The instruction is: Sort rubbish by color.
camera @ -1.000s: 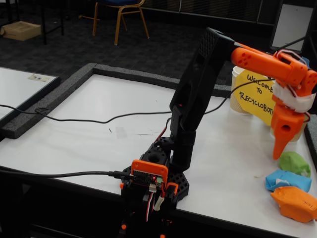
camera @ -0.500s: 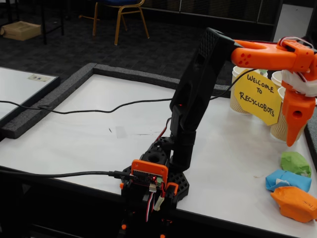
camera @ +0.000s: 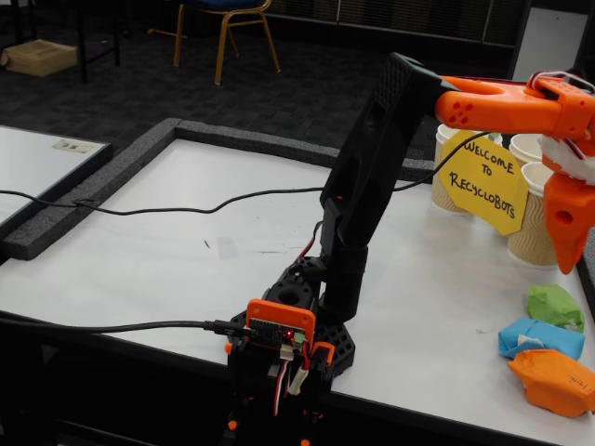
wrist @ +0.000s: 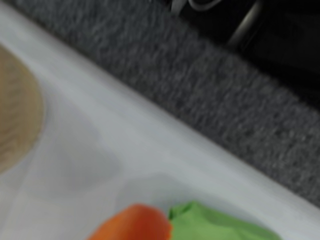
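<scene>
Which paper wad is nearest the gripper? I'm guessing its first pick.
The green wad, just below the gripper; blue wad and orange wad lie farther.

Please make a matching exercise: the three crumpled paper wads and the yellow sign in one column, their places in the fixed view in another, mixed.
Things:
1. green crumpled paper wad
2. blue crumpled paper wad
3. orange crumpled paper wad
4. yellow paper sign

Places:
A. middle of the row of wads
B. in front of the paper cups
C. nearest the table's front edge
D. wad closest to the cups

Pairs: 1-D, 2-A, 3-C, 4-B
</scene>
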